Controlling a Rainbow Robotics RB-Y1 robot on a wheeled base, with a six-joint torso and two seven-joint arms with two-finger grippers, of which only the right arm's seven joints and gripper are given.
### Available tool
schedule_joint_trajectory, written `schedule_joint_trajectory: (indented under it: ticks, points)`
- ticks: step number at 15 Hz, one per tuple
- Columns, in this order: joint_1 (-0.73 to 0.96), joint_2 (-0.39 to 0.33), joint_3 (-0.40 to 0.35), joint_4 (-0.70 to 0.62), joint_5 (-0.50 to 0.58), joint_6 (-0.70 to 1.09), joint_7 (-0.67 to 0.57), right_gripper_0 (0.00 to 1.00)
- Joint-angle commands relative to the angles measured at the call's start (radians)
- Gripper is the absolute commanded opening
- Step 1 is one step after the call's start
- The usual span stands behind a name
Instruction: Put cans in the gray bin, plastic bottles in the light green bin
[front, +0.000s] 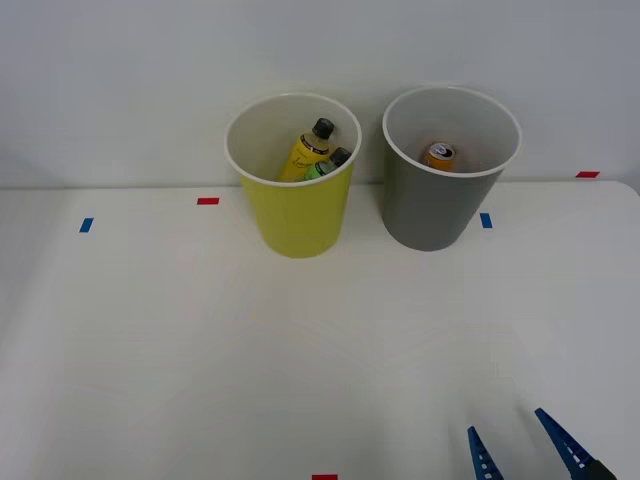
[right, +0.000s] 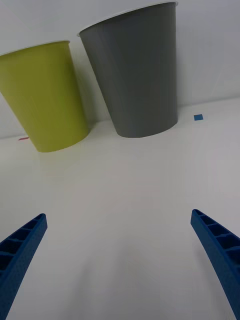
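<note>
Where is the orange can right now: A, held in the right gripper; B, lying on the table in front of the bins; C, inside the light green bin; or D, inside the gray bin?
D: the front view shows the orange can sitting down inside the gray bin, while the right gripper is open and holds nothing.

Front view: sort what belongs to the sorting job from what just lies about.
Job: round yellow-green plastic bin; yellow-labelled black-capped bottle; green black-capped bottle; round dark gray plastic bin; small orange can; open right gripper.
Lying about: red tape marks; blue tape marks.
</note>
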Motion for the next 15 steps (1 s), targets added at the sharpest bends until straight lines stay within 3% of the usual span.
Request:
schedule_joint_trajectory:
  ticks: [1, 5, 8, 15]
  points:
    - [0.005, -0.005, -0.003, -0.001, -0.018, -0.018, 0.014, 1.00]
    - [0.011, -0.003, -0.037, -0.002, -0.023, -0.065, 0.077, 1.00]
    - [0.025, 0.001, -0.047, -0.002, -0.051, -0.071, 0.194, 1.00]
    - [0.031, 0.006, -0.052, -0.002, -0.064, -0.071, 0.211, 1.00]
